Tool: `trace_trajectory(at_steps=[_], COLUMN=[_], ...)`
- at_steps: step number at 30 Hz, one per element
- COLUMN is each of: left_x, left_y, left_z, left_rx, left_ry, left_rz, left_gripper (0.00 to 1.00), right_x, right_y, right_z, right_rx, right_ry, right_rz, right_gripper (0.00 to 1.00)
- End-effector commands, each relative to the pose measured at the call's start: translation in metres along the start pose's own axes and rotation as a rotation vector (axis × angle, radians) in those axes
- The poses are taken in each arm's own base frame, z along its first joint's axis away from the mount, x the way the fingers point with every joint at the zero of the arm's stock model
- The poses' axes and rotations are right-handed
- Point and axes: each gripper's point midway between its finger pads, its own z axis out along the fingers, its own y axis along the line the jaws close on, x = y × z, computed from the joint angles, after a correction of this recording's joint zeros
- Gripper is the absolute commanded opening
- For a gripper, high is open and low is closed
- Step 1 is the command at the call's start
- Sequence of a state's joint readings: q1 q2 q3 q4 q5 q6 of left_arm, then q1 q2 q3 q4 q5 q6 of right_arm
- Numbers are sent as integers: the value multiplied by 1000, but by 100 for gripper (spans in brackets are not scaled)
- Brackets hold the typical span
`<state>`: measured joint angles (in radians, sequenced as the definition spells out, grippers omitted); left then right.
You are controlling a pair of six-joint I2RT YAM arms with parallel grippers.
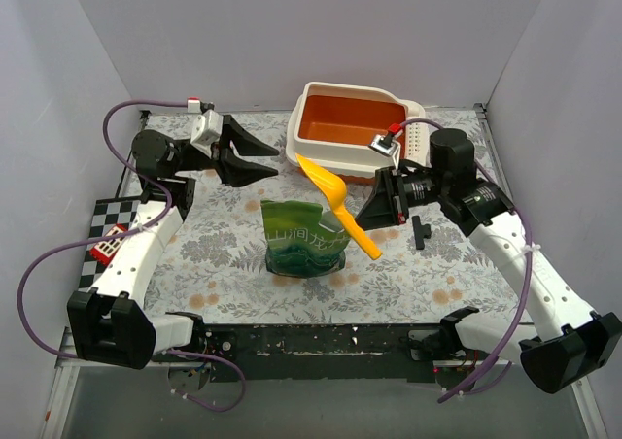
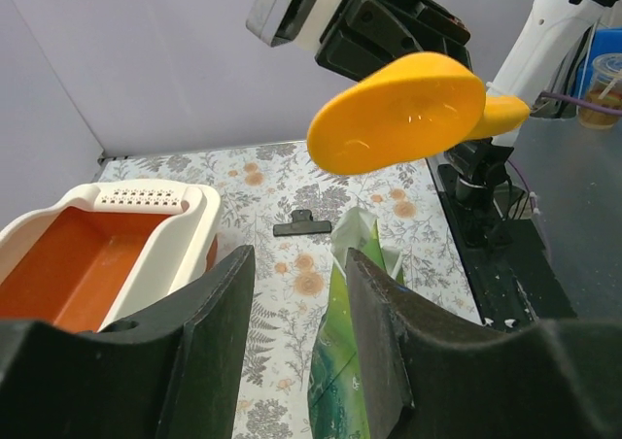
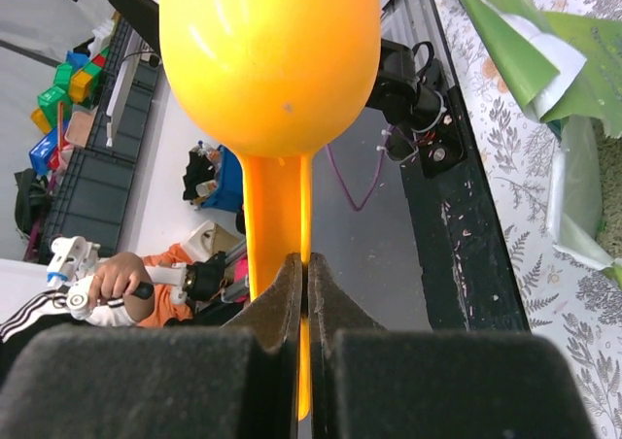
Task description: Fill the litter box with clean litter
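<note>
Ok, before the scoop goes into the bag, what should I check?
1. Right jaws shut on the scoop handle: ok.
2. Green bag upright: ok.
3. Bag mouth open: cannot tell.
4. Left jaws steadying the bag: not ok, they are open and apart from it.
5. Litter box ready to fill: ok, orange floor bare.
6. Binder clip clear of the bag: ok.

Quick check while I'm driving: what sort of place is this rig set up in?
Probably a lab teleoperation booth: plain white walls box in a floral-covered table, a checkerboard lies at the table's left edge, and storage bins show beyond.
</note>
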<state>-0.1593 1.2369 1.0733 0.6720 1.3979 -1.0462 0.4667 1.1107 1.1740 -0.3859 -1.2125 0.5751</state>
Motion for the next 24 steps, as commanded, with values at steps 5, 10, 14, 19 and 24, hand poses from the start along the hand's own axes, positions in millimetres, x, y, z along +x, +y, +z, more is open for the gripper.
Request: trace_trajectory(at_steps=[5, 10, 14, 19, 24], left_x=[-20, -22, -26, -27, -23], left_y=[3, -1, -6, -19, -22], left_z=[1, 2, 4, 4, 3], left_rx=[-14, 0, 18, 62, 72], left_ry=[-42, -46, -60, -60, -47], left_rz=[50, 49, 58, 58, 47], left_gripper=[44, 45, 45, 46, 46], right_x=[5, 1, -2, -9, -14], right_y=[4, 3, 0, 0, 0], right_z=[15, 24, 28, 31, 32], right_rx=[-46, -55, -55, -57, -67], right_ry=[42, 57, 64, 66, 71], right_rz=[-50, -54, -56, -65, -74], right_gripper=[1, 1, 1, 1, 1])
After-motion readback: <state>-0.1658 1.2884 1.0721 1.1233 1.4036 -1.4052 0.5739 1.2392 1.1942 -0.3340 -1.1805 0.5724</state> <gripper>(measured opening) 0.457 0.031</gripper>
